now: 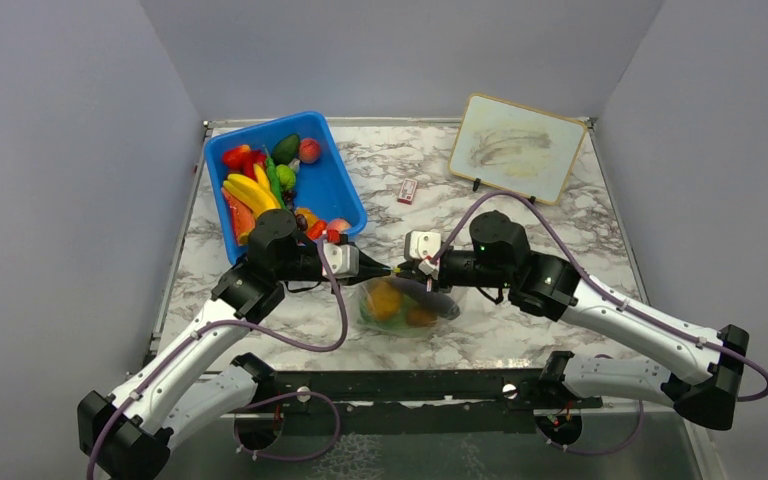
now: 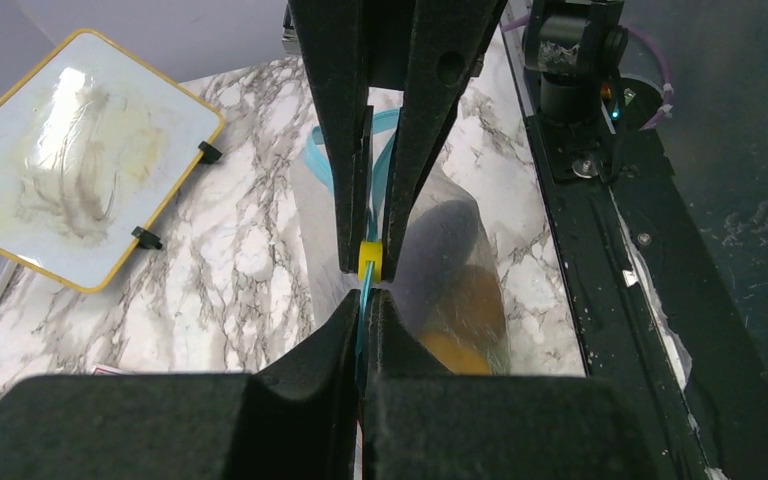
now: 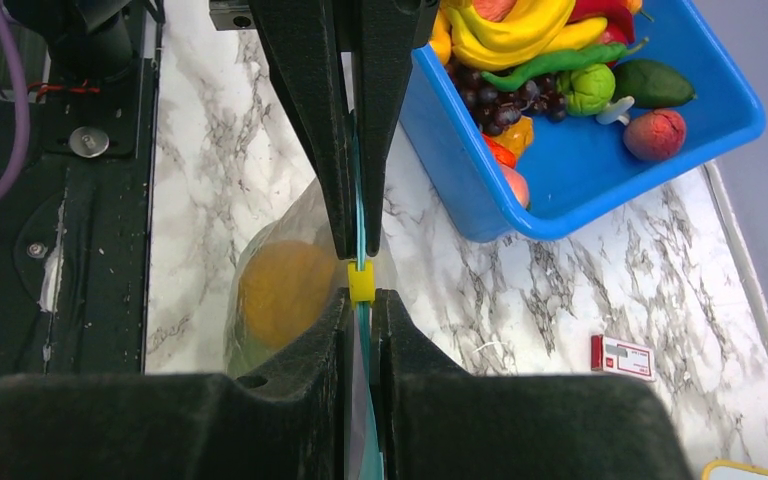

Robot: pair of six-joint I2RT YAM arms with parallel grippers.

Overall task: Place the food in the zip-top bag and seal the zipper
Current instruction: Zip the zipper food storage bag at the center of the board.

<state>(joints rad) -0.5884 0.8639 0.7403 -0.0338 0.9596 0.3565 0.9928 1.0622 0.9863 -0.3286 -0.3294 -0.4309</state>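
Marble table [image 1: 560, 235] | zipper [image 3: 360, 230] clamped in left claw [image 2: 363, 310], seemingly right claw [image 3: 361, 310] too

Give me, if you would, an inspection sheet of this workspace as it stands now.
Surface: marbled table.
Job's things: zip-top bag hangs from the grippers with orange and green food inside; its zipper is stretched between the hands, with a yellow slider between their tips.
Clutter: blue bin full of more toy produce; red-and-white box; smeared whiteboard at the far edge.
Grippers: left hand and right hand are both shut on the zipper, tip to tip.
Cables: a purple cable loops along each arm.
Surroundings: plain grey walls.
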